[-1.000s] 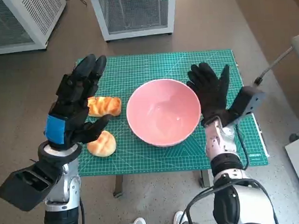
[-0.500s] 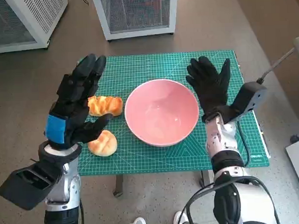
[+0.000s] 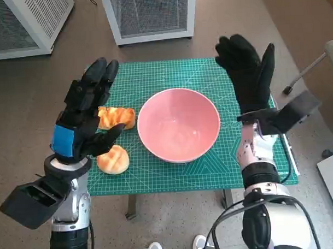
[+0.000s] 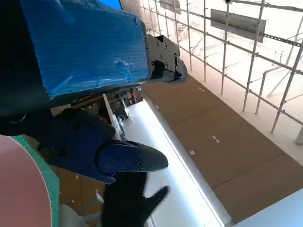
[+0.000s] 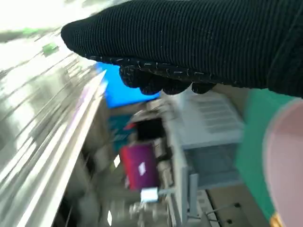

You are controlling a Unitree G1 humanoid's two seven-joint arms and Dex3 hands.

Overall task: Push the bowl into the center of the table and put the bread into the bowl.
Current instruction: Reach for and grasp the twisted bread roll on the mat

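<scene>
Since the earlier frames my right hand [image 3: 248, 75] has lifted up and away from the bowl's rim, toward the far right corner of the mat, and the pink bowl [image 3: 178, 124] has slid a little toward my left. The left hand has hardly shifted.

Taking the bowl as my landmark: the worktop [image 3: 157, 176] under its green cutting mat carries everything, and the bowl sits about at its centre, so I judge the push done or nearly so. The right hand hangs beyond the bowl's right side, clear of it, fingers spread and holding nothing. The left hand [image 3: 85, 113] hovers above the worktop on the bowl's left, also splayed wide and holding nothing.

Two pieces of bread lie left of the bowl. The elongated bread roll [image 3: 118, 117] lies just beside the rim, its long axis running toward the bowl, partly under my left fingers. The round bun [image 3: 114, 159] sits nearer me, a little further from the bowl.

Both breads lie almost directly below my left hand, so that is the nearer hand for the pick.
</scene>
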